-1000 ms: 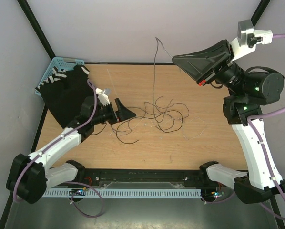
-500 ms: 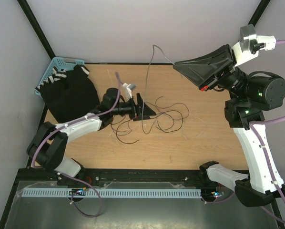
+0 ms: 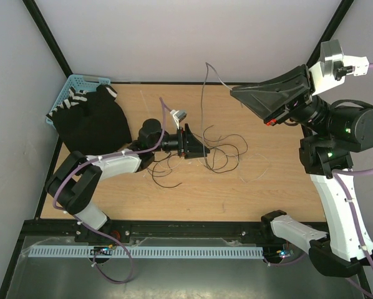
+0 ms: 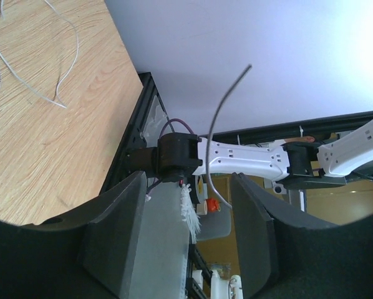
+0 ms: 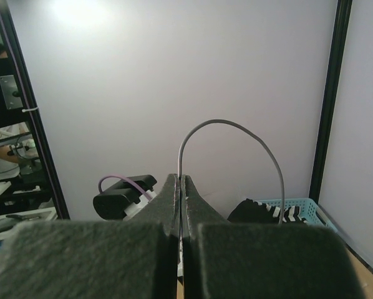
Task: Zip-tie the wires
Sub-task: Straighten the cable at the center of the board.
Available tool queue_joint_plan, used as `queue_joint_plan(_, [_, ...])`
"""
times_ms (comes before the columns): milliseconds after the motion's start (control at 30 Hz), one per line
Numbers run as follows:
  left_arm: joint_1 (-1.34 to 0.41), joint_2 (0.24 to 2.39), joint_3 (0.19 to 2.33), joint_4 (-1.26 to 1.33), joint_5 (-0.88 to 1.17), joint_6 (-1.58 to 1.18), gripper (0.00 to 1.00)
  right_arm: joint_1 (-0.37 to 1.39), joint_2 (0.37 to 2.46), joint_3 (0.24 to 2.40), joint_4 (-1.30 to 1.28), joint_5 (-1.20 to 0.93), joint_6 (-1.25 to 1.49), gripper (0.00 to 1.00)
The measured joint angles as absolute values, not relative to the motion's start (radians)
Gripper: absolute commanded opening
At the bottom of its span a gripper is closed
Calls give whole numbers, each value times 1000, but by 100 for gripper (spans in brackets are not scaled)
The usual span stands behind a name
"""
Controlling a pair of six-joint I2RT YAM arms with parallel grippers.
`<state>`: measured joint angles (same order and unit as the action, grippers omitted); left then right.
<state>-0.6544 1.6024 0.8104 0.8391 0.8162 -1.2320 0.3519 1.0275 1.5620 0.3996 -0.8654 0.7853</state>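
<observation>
Wires (image 3: 221,151) tangled on table (image 3: 267,193), right jaws clamped on grey wire (image 5: 221,121), left jaws apart.

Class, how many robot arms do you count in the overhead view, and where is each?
2. The left arm stretches low across the table to the wires; the right arm stands raised at the right, its end effector pinching a grey wire. None seems hidden.

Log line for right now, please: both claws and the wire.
right claw: shut on wire, held high | left claw: open, wire hanging between fingers | tangle: on table, below left claw
</observation>
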Motion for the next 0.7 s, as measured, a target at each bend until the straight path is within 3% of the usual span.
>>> queue_joint_plan(300, [-673,1605,810,867,818,-1240,56,352,1027,1547,386,-859,781,0])
queue_joint_plan(633, [-686,1622,796,873,796,-1200,1,352,1008,1516,353,-823,754,0])
queue_joint_plan(700, [-653,1587,746,868,779,-1173,0,352,995,1515,296,-792,714,0])
